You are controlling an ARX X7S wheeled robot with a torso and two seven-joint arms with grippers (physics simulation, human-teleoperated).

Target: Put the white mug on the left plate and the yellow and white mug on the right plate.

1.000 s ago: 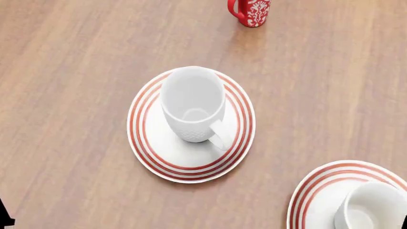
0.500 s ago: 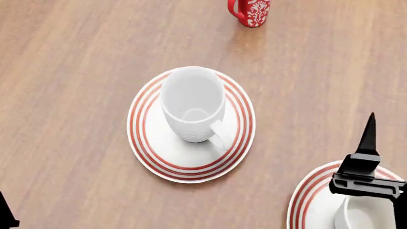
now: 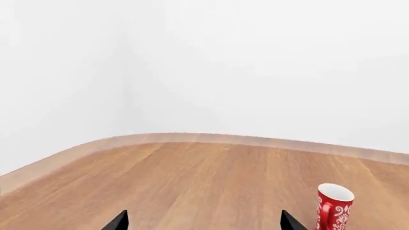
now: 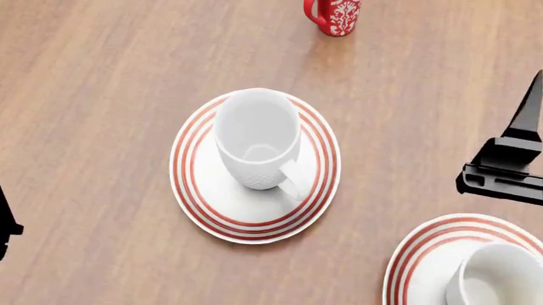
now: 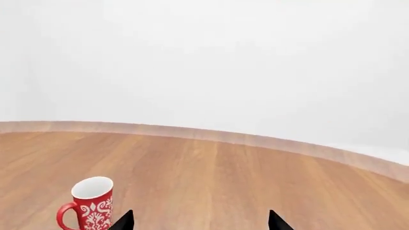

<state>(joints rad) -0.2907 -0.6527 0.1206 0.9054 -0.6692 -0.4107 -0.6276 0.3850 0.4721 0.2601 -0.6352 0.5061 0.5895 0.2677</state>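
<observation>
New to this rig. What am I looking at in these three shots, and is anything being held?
It is a simulated two-armed robot. One picture looks down from its head; the other two come from cameras near each end effector, looking out across the table. On the wood surface a white mug stands on the left plate. Another mug, white inside, sits on the right plate. A red patterned mug stands farther back. The right end effector and left end effector are open and hold nothing.
</observation>
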